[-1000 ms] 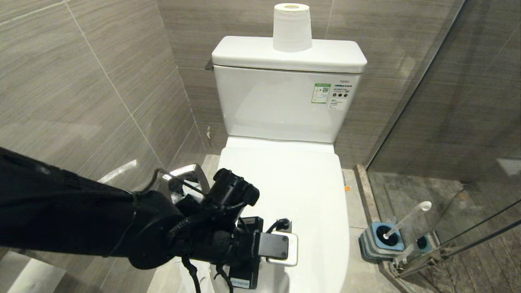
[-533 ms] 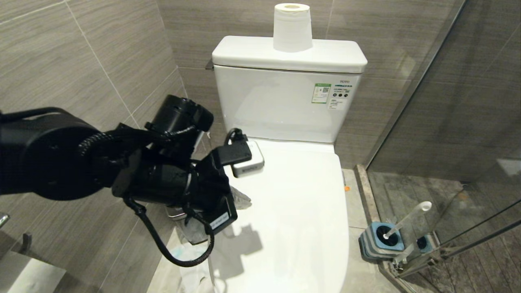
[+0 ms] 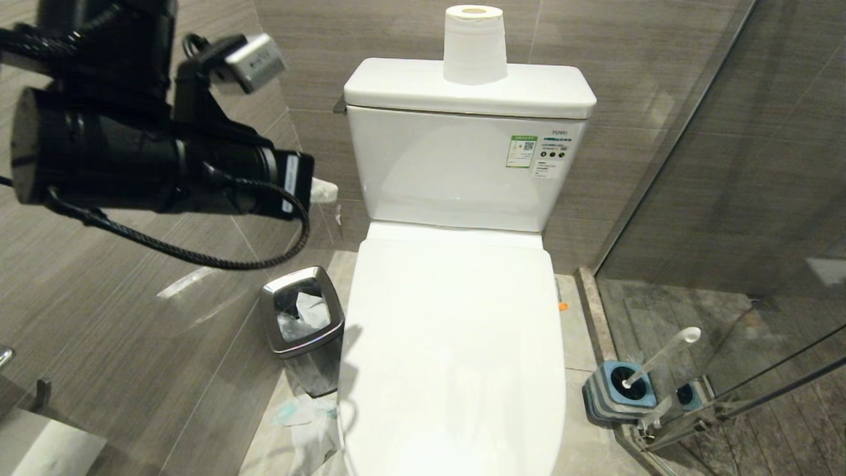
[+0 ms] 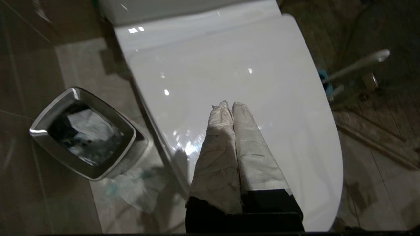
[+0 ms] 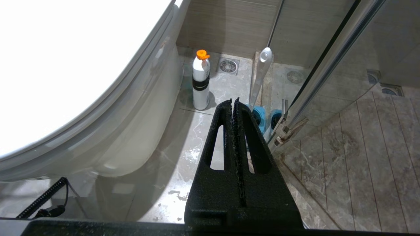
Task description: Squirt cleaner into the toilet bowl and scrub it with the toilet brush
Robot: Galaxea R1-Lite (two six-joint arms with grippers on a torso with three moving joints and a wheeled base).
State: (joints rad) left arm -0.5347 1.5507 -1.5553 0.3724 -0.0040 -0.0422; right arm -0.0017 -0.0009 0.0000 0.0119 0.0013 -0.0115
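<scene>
Left end effector [image 4: 228, 106] pressed together, empty, raised on the left side of closed toilet lid [image 4: 229, 75], right end effector [image 5: 233, 101] likewise pressed together, empty, but low on the toilet's right side.

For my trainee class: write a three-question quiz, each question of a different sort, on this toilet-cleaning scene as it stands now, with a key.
1. True or false: the toilet lid is closed over the bowl.
2. Multiple choice: the toilet brush is A) in the left gripper, B) standing in its holder on the floor, C) on the cistern.
3. Fill in: the cleaner bottle beside the toilet has an ___ cap.

Key: 1 true; 2 B; 3 orange.
</scene>
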